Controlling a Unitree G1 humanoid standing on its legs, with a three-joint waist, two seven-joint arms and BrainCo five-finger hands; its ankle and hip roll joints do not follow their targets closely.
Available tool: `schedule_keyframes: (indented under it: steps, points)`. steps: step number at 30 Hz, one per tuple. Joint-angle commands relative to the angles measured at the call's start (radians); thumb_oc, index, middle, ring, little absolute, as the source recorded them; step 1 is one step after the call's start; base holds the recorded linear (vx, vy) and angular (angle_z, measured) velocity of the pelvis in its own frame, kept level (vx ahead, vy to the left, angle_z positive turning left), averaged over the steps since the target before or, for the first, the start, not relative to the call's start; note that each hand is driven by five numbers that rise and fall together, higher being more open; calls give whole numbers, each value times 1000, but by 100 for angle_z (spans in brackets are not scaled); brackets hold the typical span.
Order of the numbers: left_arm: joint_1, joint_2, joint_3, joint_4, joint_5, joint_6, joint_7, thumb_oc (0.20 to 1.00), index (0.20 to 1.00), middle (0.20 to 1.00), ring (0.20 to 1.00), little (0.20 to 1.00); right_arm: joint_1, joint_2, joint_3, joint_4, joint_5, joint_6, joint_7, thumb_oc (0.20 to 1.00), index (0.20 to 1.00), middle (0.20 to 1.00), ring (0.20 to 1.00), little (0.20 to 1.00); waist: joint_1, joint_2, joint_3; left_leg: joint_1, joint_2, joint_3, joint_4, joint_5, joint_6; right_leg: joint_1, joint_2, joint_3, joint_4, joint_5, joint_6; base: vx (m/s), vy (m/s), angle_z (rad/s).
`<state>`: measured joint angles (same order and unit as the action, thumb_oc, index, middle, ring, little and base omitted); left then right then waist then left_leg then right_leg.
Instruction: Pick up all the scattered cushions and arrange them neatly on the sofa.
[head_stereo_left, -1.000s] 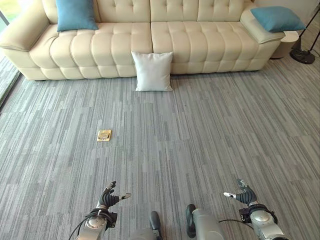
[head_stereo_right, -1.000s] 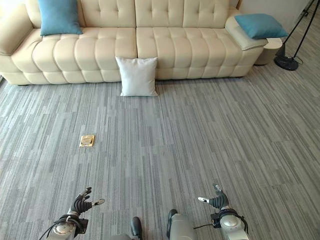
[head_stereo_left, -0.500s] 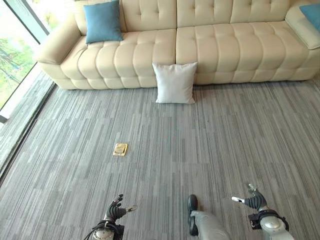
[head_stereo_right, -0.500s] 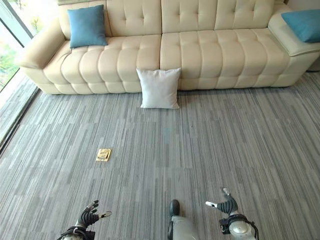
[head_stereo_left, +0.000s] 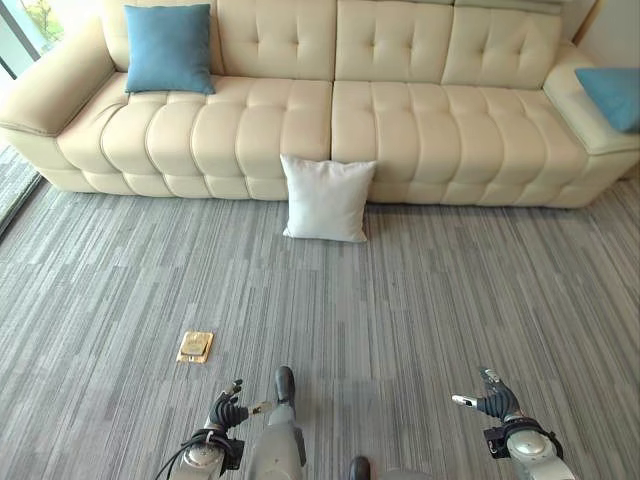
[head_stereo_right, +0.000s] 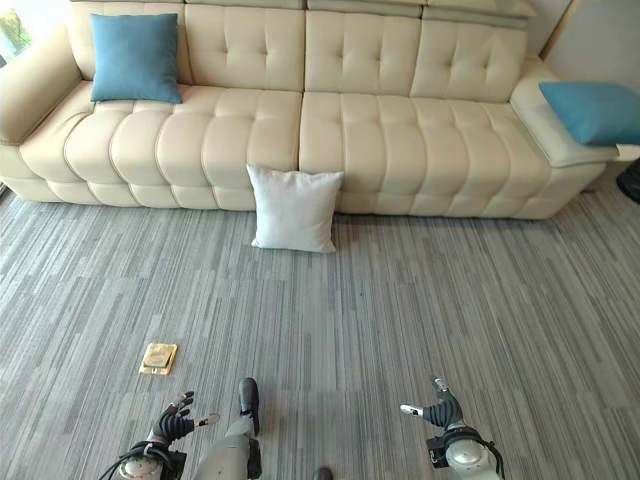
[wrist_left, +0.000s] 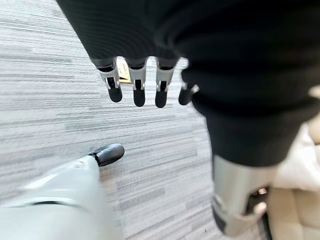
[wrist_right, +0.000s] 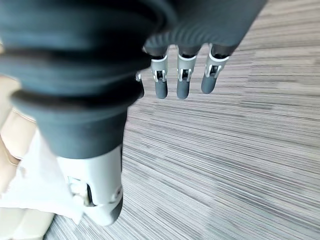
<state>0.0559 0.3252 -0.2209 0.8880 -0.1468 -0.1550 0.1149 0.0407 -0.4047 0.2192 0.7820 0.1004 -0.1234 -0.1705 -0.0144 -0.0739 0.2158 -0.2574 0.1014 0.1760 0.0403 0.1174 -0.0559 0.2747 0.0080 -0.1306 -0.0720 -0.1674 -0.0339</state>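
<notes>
A white cushion (head_stereo_left: 326, 198) stands on the grey carpet, leaning against the front of the cream sofa (head_stereo_left: 420, 130) near its middle. A blue cushion (head_stereo_left: 168, 47) rests upright against the sofa's back at its left end. Another blue cushion (head_stereo_right: 596, 110) lies on the sofa's right armrest. My left hand (head_stereo_left: 226, 410) hangs low at the lower left, fingers relaxed and holding nothing. My right hand (head_stereo_left: 492, 402) hangs at the lower right, also open and empty. Both hands are far from the cushions; their fingers (wrist_left: 137, 87) and fingers (wrist_right: 182, 80) point at bare carpet.
A small brass floor socket plate (head_stereo_left: 195, 347) sits in the carpet ahead of my left hand. A window edge (head_stereo_left: 15, 30) runs along the far left beside the sofa's left armrest. Open carpet lies between me and the sofa.
The camera has shifted, so the sofa and white cushion sit differently in the picture. The cushions themselves have not moved. Both hands stay low and open.
</notes>
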Motion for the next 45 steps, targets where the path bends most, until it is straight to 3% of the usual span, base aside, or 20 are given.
schedule_keyframes:
  steps: [1,4,6,8,12,16,18,19,20,22,24,25,27,29,32,37,40,44,45]
  points:
    - [-6,31,0,-52,-2,-23,4,1000,1000,1000,1000,1000,-22,-11,-5,-55,6,-28,9,1000,1000,1000,1000,1000,14,-8,-35,57,-55,43,22,-41,12,-159,-59,65,304,69,165,615,385,-64]
    - [-16,40,-6,-73,-7,-27,5,1000,1000,1000,1000,1000,-48,-1,9,-89,3,-29,15,1000,1000,1000,1000,1000,9,-9,-23,113,-93,63,34,-96,55,-246,-109,71,506,215,220,339,248,-40]
    - [-27,45,-6,-72,-2,-26,10,1000,1000,1000,1000,1000,-56,6,16,-102,1,-30,15,1000,1000,1000,1000,1000,2,7,-12,167,-102,67,30,-128,72,-305,-122,55,587,231,215,255,154,5]
    - [-35,45,-7,-73,-3,-27,13,1000,1000,1000,1000,1000,-60,5,21,-115,-3,-30,15,1000,1000,1000,1000,1000,-6,18,-7,197,-106,61,16,-138,72,-341,-128,37,581,225,201,267,116,26]
    - [-41,46,-6,-75,-6,-28,17,1000,1000,1000,1000,1000,-68,-7,29,-126,-5,-25,15,1000,1000,1000,1000,1000,-34,45,5,283,-118,36,-18,-181,69,-450,-154,-58,430,167,173,366,43,-1]
    - [-50,33,-4,-57,8,-27,18,1000,1000,1000,1000,1000,-69,-21,27,-112,-13,-18,13,1000,1000,1000,1000,1000,-64,39,25,349,-143,8,-12,-229,53,-516,-165,-101,230,216,198,328,-79,29]
    - [-49,29,-4,-51,12,-28,18,1000,1000,1000,1000,1000,-65,-26,24,-116,-16,-18,14,1000,1000,1000,1000,1000,-72,40,28,360,-147,0,-3,-243,49,-519,-165,-108,203,226,202,347,-128,55]
    - [-37,24,-8,-44,24,-32,10,1000,1000,1000,1000,1000,-50,-36,18,-112,-16,-18,21,1000,1000,1000,1000,1000,-81,38,24,390,-161,-20,22,-278,42,-506,-164,-82,193,229,206,547,-249,45]
    - [-26,18,-4,-38,27,-29,8,1000,1000,1000,1000,1000,-40,-42,17,-119,-20,-15,24,1000,1000,1000,1000,1000,-78,33,11,391,-170,-28,57,-285,28,-488,-171,-78,192,245,194,596,-349,49]
    - [-12,7,-11,-39,21,-30,3,1000,1000,1000,1000,1000,-20,-60,3,-143,-13,-29,23,1000,1000,1000,1000,1000,-82,42,2,361,-119,-13,200,-207,-44,-421,-141,-93,173,228,160,438,-392,33]
    - [-12,8,-13,-42,19,-30,1,1000,1000,1000,1000,1000,-18,-66,-2,-150,-10,-31,21,1000,1000,1000,1000,1000,-83,40,-2,340,-106,-9,251,-181,-56,-403,-132,-94,164,217,148,205,-229,7]
    - [-23,3,-19,-27,12,-29,1,1000,1000,1000,1000,1000,-20,-69,-4,-142,5,-31,17,1000,1000,1000,1000,1000,-83,31,-2,298,-77,2,337,-127,-80,-364,-114,-91,147,187,122,179,-201,-19]
    - [-35,-1,-34,-31,11,-28,2,1000,1000,1000,1000,1000,-24,-68,1,-126,11,-29,15,1000,1000,1000,1000,1000,-76,24,4,248,-60,18,349,-129,-64,-335,-107,-87,134,168,111,218,-180,-1]
    - [-34,2,-48,-50,18,-29,-4,1000,1000,1000,1000,1000,-22,-70,3,-124,11,-28,14,1000,1000,1000,1000,1000,-68,17,3,211,-57,29,293,-169,-38,-312,-100,-79,122,151,113,163,-58,4]
    - [-32,8,-54,-61,27,-28,-9,1000,1000,1000,1000,1000,-16,-69,8,-117,4,-25,12,1000,1000,1000,1000,1000,-60,11,2,173,-52,37,219,-184,-23,-291,-95,-70,122,127,114,165,-7,-22]
    - [-21,20,-56,-56,43,-21,-6,1000,1000,1000,1000,1000,-21,-59,20,-102,-5,-24,4,1000,1000,1000,1000,1000,-24,19,11,97,-11,-21,40,-40,-46,-223,-48,-31,127,71,109,243,31,-12]
    - [-17,21,-47,-35,39,-21,-7,1000,1000,1000,1000,1000,-21,-47,16,-81,-6,-23,5,1000,1000,1000,1000,1000,-8,20,-5,73,2,-14,-8,-10,-48,-164,-43,-5,141,33,121,400,149,-37]
    - [-18,20,-37,-20,36,-20,-3,1000,1000,1000,1000,1000,-36,-32,24,-81,-12,-21,13,1000,1000,1000,1000,1000,0,20,-29,97,-31,15,27,-45,-21,-159,-82,16,212,22,145,341,241,-36]
    - [-23,25,-37,-28,39,-21,-2,1000,1000,1000,1000,1000,-53,-20,33,-91,-18,-20,19,1000,1000,1000,1000,1000,6,14,-31,118,-53,42,46,-83,6,-195,-121,18,305,50,172,237,216,-64]
